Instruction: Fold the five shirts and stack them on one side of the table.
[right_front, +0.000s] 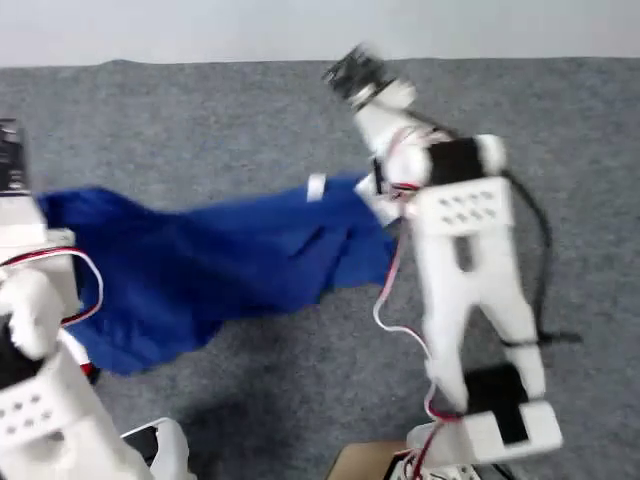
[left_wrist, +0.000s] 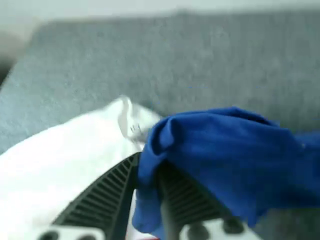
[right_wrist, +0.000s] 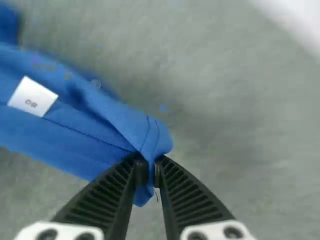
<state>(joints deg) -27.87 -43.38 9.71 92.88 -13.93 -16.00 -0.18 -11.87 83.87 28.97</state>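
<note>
A blue shirt (right_front: 230, 260) hangs stretched across the grey table (right_front: 200, 110) between the two arms. My right gripper (right_wrist: 146, 167) is shut on a bunched fold of the blue shirt (right_wrist: 75, 130), well above the table, near its white label (right_wrist: 30, 97). In the high view that gripper (right_front: 385, 205) holds the shirt's right end. My left gripper (left_wrist: 147, 175) is shut on the other end of the blue shirt (left_wrist: 235, 150), at the table's left side. A white cloth (left_wrist: 60, 160) with a small tag lies right under it.
A brown cardboard corner (right_front: 365, 462) pokes in at the front edge by the right arm's base. A dark object (right_front: 10, 155) stands at the far left edge. Open grey table lies behind the shirt and in front of it at the middle.
</note>
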